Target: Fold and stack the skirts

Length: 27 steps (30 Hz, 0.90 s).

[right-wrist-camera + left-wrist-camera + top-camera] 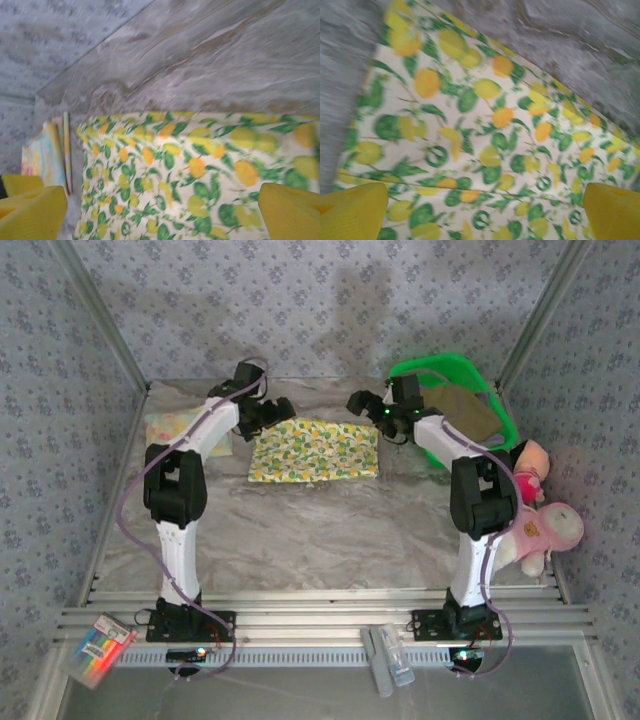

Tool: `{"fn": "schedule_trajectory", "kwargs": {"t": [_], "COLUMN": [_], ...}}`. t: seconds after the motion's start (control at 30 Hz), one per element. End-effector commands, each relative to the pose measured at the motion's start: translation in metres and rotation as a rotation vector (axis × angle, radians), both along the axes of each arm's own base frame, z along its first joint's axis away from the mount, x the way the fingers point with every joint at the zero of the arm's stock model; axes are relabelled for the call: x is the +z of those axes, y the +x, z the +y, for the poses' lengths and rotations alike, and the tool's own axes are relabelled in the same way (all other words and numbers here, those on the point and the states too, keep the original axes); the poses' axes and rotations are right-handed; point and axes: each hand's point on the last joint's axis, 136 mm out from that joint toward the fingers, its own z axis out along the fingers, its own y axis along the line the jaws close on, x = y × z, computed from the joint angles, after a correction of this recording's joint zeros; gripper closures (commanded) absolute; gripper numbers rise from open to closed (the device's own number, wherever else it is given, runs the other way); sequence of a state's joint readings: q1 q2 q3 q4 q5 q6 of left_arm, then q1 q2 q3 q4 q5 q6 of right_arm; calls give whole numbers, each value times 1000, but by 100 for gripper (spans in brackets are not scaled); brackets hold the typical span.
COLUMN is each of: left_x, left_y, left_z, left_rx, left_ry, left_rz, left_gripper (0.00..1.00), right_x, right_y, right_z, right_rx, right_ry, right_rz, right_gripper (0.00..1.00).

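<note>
We find the left hand (pixel 272 416) and right hand (pixel 366 404) both spread wide, gripping nothing, over the far corners of the fruit-print skirt (pixel 315 450), which lies flat on the table (pixel 330 530), far centre.

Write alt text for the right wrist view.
The fruit-print skirt lies flat on the marbled grey table, with two wide-apart yellow fingers at the bottom corners. A folded pastel floral skirt lies to its left.
</note>
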<state>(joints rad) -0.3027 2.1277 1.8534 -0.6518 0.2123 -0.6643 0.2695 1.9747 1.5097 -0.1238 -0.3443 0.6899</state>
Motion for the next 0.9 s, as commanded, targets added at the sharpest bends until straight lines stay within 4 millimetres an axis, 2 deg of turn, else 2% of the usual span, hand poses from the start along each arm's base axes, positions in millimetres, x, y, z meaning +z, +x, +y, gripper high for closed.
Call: {"fn": "schedule_trajectory", "kwargs": {"t": [0.0,0.13,0.27,0.43,0.5,0.53,0.6,0.67,0.77,0.87], "left_x": [-11,-36,-61,-87,-89,-84,-63,-39,-15,-18], "left_y": [-3,-7,-23,-60,-79,-86,-96,-95,-80,-59], "left_z": [-29,-36,-35,-24,-20,-20,-17,-14,-17,-20], "left_rx": [-63,-68,-62,-23,-8,-8,-15,-21,-38,-31], "left_ry": [-107,-107,-97,-94,-103,-117,-118,-112,-124,-113], "left_rz": [49,101,162,233,260,266,230,171,105,105], "left_gripper": [0,0,0,0,0,0,0,0,0,0], "right_x": [-20,-49,-73,-100,-105,-103,-87,-67,-43,-38], "right_y": [-11,-21,-38,-70,-88,-95,-103,-98,-80,-61], "right_z": [29,43,52,46,43,43,43,41,47,67], "right_rx": [122,181,236,259,275,284,304,305,305,315], "right_ry": [2,-47,-79,-119,-112,-102,-97,-109,-101,-38], "right_rz": [31,90,158,254,296,303,280,226,137,95], "right_gripper": [0,0,0,0,0,0,0,0,0,0]}}
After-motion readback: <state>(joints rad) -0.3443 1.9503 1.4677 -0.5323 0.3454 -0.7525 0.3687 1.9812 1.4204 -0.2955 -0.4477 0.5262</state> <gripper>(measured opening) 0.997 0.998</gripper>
